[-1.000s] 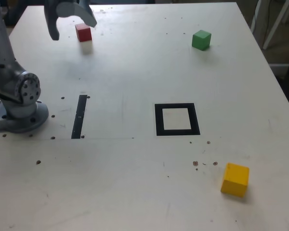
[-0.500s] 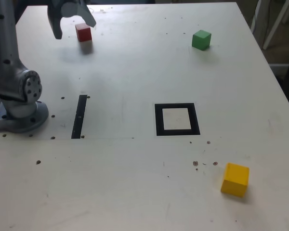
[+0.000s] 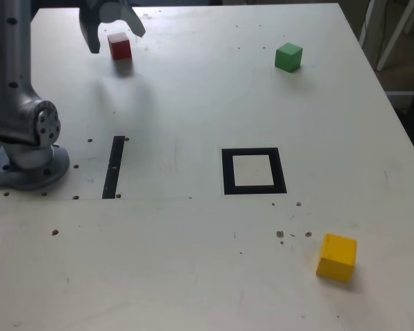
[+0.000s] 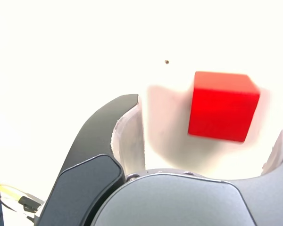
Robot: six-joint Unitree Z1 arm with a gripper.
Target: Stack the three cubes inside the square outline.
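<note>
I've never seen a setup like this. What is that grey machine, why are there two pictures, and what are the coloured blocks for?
The grey machine is a robot arm bolted to a white table. One picture comes from a camera beside the table; the other from a camera on the arm's wrist, looking out past its gripper. That gripper is a two-fingered claw, open now and holding nothing. It hangs above the red cube, which the wrist view shows beyond its jaws, untouched. Also on the table: a green cube at the far side, a yellow cube near the camera, a black square outline with a white centre, and a narrow black tape strip. No cube is in the square yet.
</note>
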